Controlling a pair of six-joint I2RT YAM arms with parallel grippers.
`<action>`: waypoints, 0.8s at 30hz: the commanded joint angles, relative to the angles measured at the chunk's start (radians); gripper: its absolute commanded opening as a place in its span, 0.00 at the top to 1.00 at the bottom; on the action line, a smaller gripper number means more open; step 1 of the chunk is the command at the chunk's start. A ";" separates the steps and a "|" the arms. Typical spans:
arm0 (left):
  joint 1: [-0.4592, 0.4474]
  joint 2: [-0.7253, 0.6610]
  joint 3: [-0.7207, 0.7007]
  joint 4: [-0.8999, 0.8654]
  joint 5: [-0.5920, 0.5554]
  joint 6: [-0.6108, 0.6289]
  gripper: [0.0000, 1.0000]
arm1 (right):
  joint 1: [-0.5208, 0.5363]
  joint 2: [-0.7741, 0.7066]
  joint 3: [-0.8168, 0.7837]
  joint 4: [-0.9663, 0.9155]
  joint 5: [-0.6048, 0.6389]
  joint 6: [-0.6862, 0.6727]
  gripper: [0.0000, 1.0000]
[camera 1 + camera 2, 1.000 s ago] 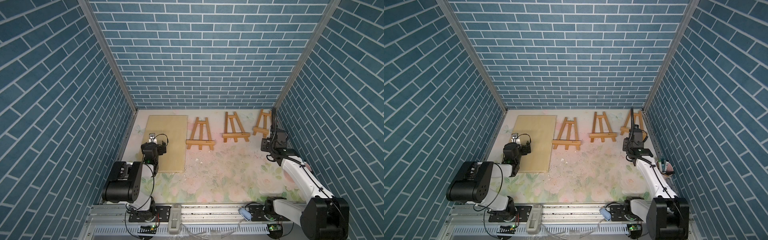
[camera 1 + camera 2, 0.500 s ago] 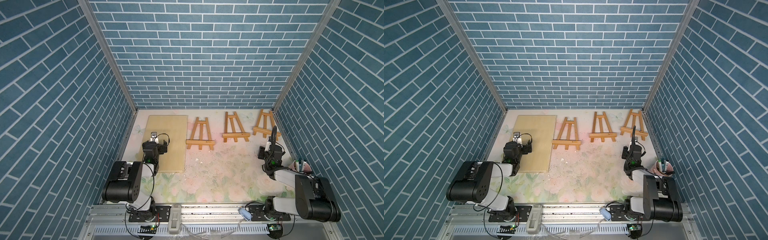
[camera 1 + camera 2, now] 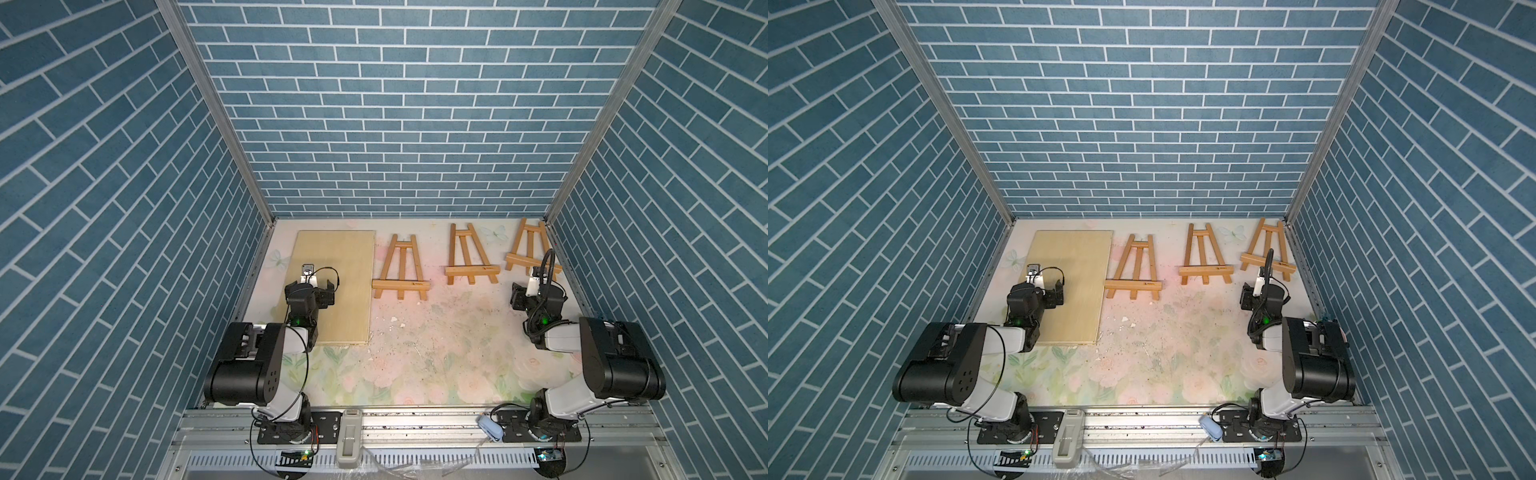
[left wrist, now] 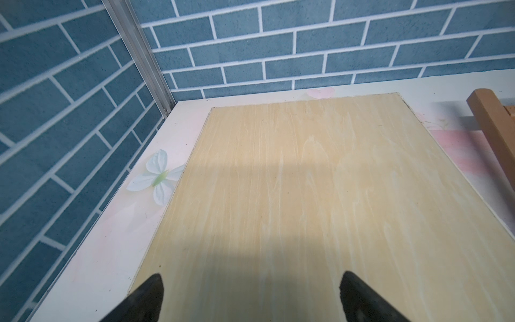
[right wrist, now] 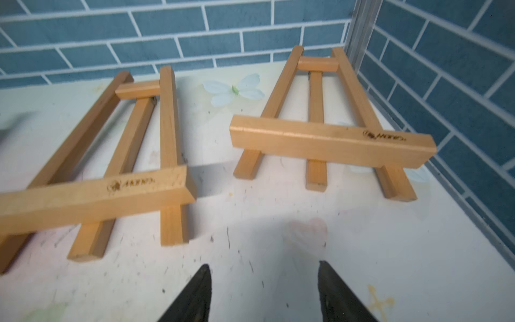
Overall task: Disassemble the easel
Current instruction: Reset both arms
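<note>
Three wooden easels lie flat along the back of the table in both top views: a left easel (image 3: 401,284) (image 3: 1133,284), a middle easel (image 3: 471,270) (image 3: 1205,270) and a right easel (image 3: 528,259) (image 3: 1266,261). My right gripper (image 3: 536,291) (image 5: 264,264) is open and holds nothing. It hovers over bare table a short way in front of the right easel (image 5: 331,142), with the middle easel (image 5: 92,195) off to one side. My left gripper (image 3: 311,289) (image 4: 250,276) stands wide open over a pale wooden board (image 3: 332,286) (image 4: 306,181).
The board lies flat at the back left, close to the left wall. A leg of the left easel (image 4: 490,117) shows past the board's edge. The right easel lies close to the right wall (image 3: 582,270). The floral table cover (image 3: 436,332) is speckled with crumbs.
My right arm has drawn back from the right easel toward the front and folded in, and its jaws have opened wider. The left arm has not moved.
</note>
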 commanded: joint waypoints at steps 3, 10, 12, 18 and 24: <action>-0.004 0.001 0.015 -0.002 0.010 0.005 0.01 | -0.008 0.005 0.021 -0.024 -0.013 -0.011 0.32; -0.004 0.001 0.015 -0.002 0.011 0.005 0.01 | -0.009 0.005 0.019 -0.020 -0.010 -0.013 0.26; -0.004 0.001 0.015 -0.002 0.010 0.005 0.01 | -0.008 0.003 0.017 -0.016 -0.008 -0.015 0.26; -0.004 0.000 0.015 -0.002 0.012 0.005 0.01 | -0.007 -0.002 0.009 -0.006 -0.008 -0.017 0.01; -0.004 0.001 0.015 -0.002 0.011 0.006 0.01 | -0.006 -0.002 0.008 -0.007 -0.008 -0.017 0.01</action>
